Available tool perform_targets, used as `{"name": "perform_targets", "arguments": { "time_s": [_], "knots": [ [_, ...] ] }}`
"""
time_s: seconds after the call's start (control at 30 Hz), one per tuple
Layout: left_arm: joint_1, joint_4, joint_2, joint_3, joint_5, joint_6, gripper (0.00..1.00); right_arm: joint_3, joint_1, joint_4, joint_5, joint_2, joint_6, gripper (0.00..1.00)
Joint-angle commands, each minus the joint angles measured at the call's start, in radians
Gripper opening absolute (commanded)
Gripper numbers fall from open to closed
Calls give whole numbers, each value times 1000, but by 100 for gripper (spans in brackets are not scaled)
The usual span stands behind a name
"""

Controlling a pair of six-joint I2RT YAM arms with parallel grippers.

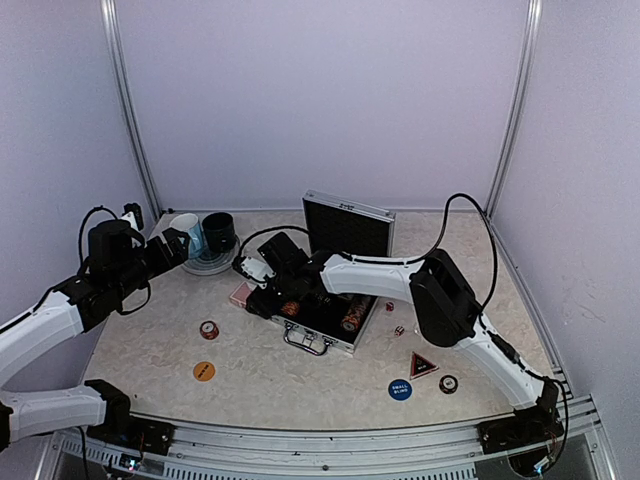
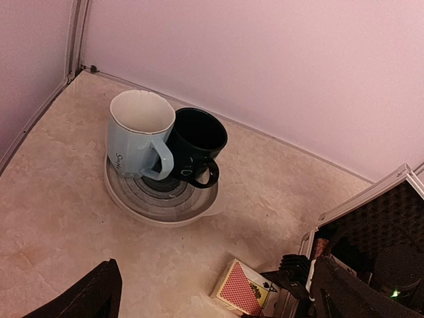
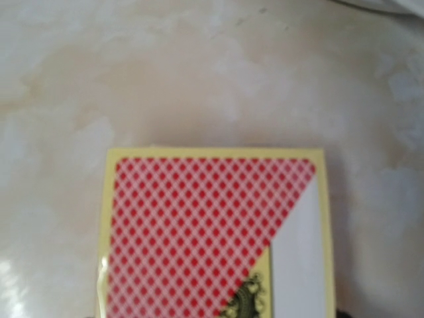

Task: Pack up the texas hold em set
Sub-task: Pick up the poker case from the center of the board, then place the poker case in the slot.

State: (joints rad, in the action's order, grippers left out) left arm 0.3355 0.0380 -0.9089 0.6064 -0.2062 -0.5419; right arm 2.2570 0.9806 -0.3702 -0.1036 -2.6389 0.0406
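Three pale walls are closing in the counter [image 1: 300, 375] at the back and both sides, with a metal rail running along its near edge. Most of the free room is lying at the front left, where only two round buttons [image 1: 208, 329] [image 1: 203, 371] are sitting well apart from everything else. A narrower strip is staying open between the plate [image 2: 156, 205] with its two mugs [image 2: 136, 136] [image 2: 195, 142] and the card deck [image 2: 242, 286]. The case [image 1: 318, 340] is lying open mid-counter with chips [image 1: 352, 318] in it and its lid [image 1: 348, 228] standing upright behind. To its right, a blue button [image 1: 399, 390], a triangle marker [image 1: 423, 365] and dice [image 1: 398, 330] are lying loose. The right arm [image 1: 370, 275] is stretching leftward across the open case, and the right jaws are down at the deck, which is resting flat on the counter just beside the case's left wall, red diamond back up. From the right wrist the deck is filling the lower half of the view, with no fingers showing, so whether the right jaws are touching the deck cannot be told. The left jaws are gaping fully wide near the mugs, gripping nothing.
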Motion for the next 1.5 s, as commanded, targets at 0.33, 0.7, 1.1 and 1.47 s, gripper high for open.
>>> {"name": "perform_targets", "arguments": {
  "time_s": [0.33,0.7,1.1,1.47],
  "knots": [
    [-7,-11,16,7,11,-4,99,-352,-5,81,29,457,49,29],
    [23,-30,-21,13,33,6,99,-839,-28,76,166,757,18,29],
    [94,-30,-69,35,-8,18,99,-982,-60,139,135,738,12,28],
    [99,-30,-61,29,-22,22,99,-911,-62,139,72,679,25,28]
  ]
}}
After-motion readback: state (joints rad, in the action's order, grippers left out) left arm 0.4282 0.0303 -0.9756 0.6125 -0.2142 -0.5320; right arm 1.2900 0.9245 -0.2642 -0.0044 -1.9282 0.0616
